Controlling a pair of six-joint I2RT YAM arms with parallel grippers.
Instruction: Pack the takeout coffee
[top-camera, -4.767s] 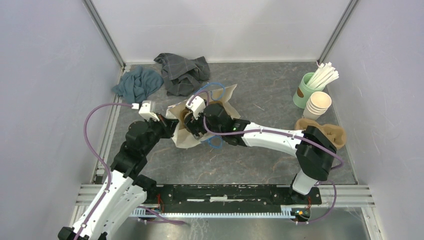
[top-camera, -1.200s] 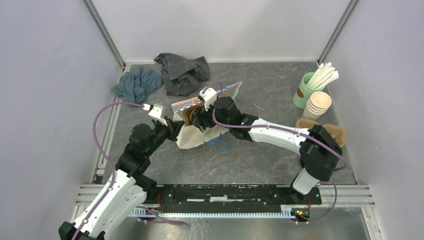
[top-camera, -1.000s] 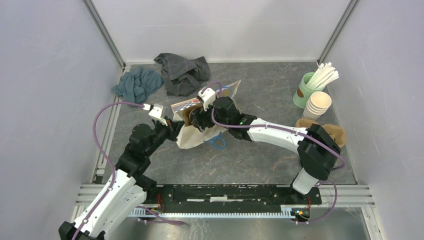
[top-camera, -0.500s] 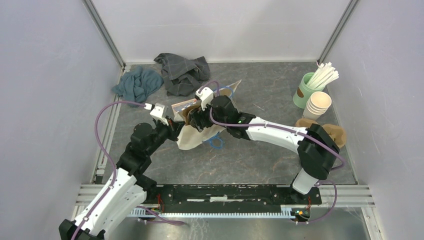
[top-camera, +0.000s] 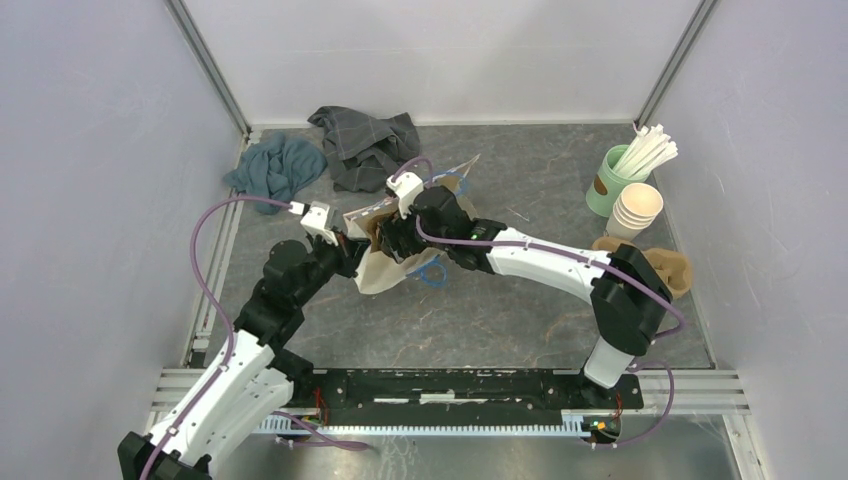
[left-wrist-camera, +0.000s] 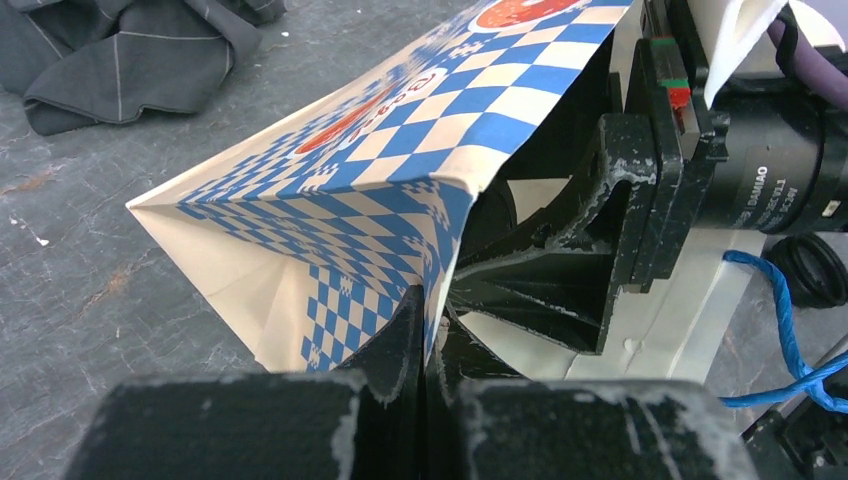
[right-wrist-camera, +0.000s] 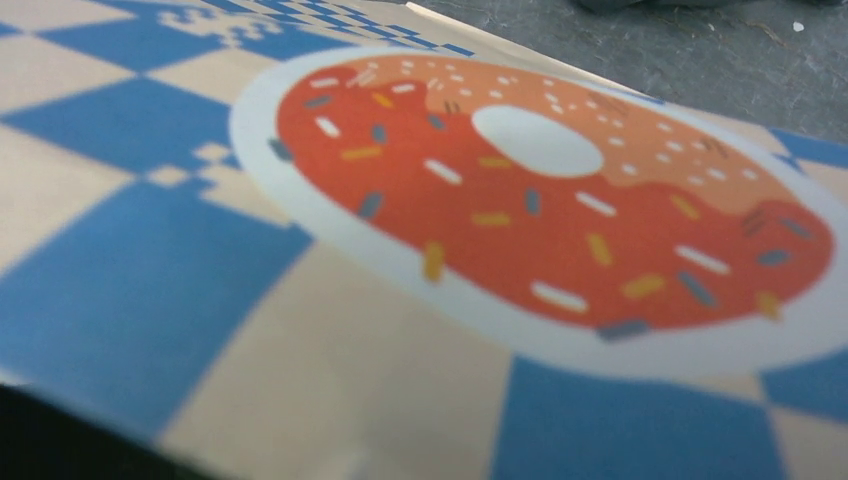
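A paper bag (top-camera: 384, 272) with blue checks and a doughnut print lies on its side at the table's middle. My left gripper (top-camera: 352, 244) is shut on the edge of its mouth, seen close in the left wrist view (left-wrist-camera: 430, 330), where the bag (left-wrist-camera: 380, 170) gapes open. My right gripper (top-camera: 396, 240) reaches into the mouth. Its black body (left-wrist-camera: 580, 250) shows inside the bag and its fingers are partly hidden. The right wrist view shows only the bag's doughnut print (right-wrist-camera: 540, 190). The takeout coffee with the black lid is hidden.
A teal cloth (top-camera: 280, 166) and a dark grey cloth (top-camera: 365, 145) lie at the back left. A mint-green cup of straws (top-camera: 612, 182), a stack of cream cups (top-camera: 636, 210) and a brown cup carrier (top-camera: 672, 266) stand at the right. The bag's blue string handle (top-camera: 432, 275) lies by the bag.
My right gripper has moved a little right and further back inside the bag. The bag's mouth and my left gripper have shifted with it.
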